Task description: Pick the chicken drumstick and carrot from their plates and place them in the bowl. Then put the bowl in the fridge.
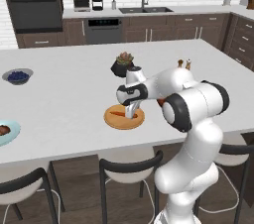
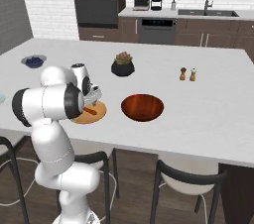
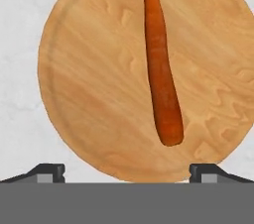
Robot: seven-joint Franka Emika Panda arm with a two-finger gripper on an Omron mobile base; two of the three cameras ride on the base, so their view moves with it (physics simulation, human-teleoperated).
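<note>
Gripper [image 3: 126, 171] hangs directly over the wooden plate [image 3: 89, 94], jaws spread wide, nothing between them. In the hand view the two finger tips [image 3: 47, 172] sit at the bottom corners, around 7 and 5 o'clock, both off the carrot [image 3: 161, 69].

Carrot lies flat on the wooden plate, running from 12 o'clock down toward 5 o'clock in the hand view, thin tip at top, thick end at bottom, a bit right of plate centre. Not touched by the fingers.

From the right base view: wooden plate [image 2: 96, 115] sits on the white island counter [image 2: 208, 114], near the front edge, partly hidden by the arm; a bit of carrot [image 2: 90, 111] shows under the hand. The bowl [image 2: 142, 106] is just beside the plate at its 3 o'clock, apart from it, glossy reddish-brown, upright, nothing inside.

From the left base view: wooden plate [image 1: 121, 119] with the gripper [image 1: 131, 114] low above it. Pale blue plate [image 1: 11, 131] at the far left edge, 9 o'clock from the wooden one, well apart, chicken drumstick [image 1: 4, 130] on it. Grey bowl of berries [image 1: 18, 76] further back at 10 o'clock. Black plant pot [image 1: 121, 65] behind the wooden plate at 12 o'clock. Salt and pepper shakers [image 2: 187, 74] at 1 o'clock from the bowl.
</note>
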